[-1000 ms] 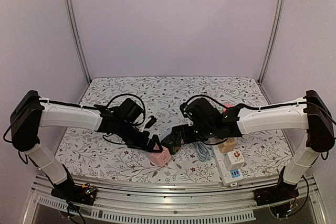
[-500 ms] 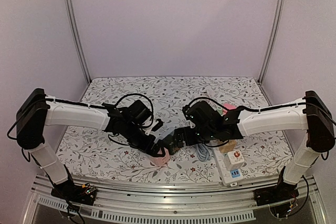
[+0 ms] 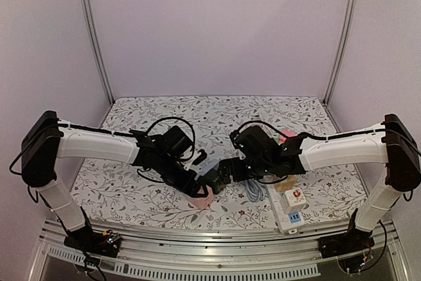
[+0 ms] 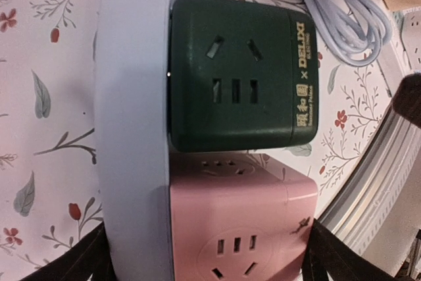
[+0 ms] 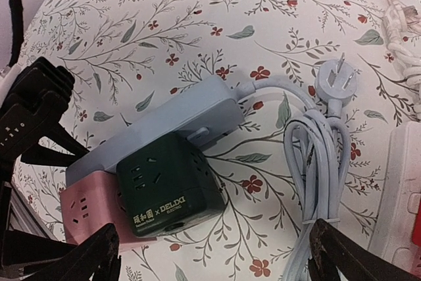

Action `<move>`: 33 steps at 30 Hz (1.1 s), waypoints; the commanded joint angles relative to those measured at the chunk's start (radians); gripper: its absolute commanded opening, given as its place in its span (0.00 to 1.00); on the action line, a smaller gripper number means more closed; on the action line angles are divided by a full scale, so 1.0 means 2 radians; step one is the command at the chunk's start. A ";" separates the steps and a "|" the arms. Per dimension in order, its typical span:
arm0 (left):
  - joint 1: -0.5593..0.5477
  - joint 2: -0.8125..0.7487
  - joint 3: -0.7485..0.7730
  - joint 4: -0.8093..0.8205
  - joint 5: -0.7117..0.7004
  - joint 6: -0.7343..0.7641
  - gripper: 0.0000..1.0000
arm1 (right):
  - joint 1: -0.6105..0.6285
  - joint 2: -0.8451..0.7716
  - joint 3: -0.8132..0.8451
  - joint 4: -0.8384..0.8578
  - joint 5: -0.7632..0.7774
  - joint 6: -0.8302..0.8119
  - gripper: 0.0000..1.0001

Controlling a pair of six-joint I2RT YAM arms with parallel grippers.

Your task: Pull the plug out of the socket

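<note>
A pale blue power strip (image 4: 131, 116) lies on its edge on the flowered table, with a dark green cube plug (image 4: 240, 74) and a pink cube plug (image 4: 240, 225) pushed into it side by side. My left gripper (image 4: 207, 264) is closed on the strip and the pink cube, with one finger outside the strip and the other outside the pink cube. In the top view it (image 3: 193, 185) sits at the pink cube (image 3: 201, 196). My right gripper (image 5: 210, 261) is open and empty, hovering just over the green cube (image 5: 168, 185) beside the strip (image 5: 164, 120). In the top view it (image 3: 223, 172) is close to the left gripper.
The strip's coiled pale cable (image 5: 316, 156) and its loose three-pin plug (image 5: 335, 80) lie right of the green cube. A white power strip (image 3: 288, 210) with small adapters and a beige cube (image 3: 284, 182) sit at the front right. The table's front rail (image 3: 210, 228) is close by.
My left gripper has moved right and down until its fingers stand around the pink cube and the strip. My right gripper has shifted slightly and stays over the green cube.
</note>
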 commanded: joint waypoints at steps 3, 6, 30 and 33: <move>-0.004 0.000 -0.010 0.000 0.010 0.002 0.69 | 0.003 -0.018 -0.001 0.003 0.007 0.007 0.99; 0.003 -0.009 -0.022 0.022 0.030 -0.004 0.67 | 0.003 -0.010 0.005 0.004 -0.012 0.008 0.99; 0.103 -0.056 -0.082 0.098 0.212 -0.008 0.56 | 0.022 0.039 0.030 0.013 -0.059 -0.070 0.97; 0.106 -0.055 -0.082 0.098 0.226 -0.005 0.56 | 0.025 0.055 0.037 0.015 -0.055 -0.076 0.96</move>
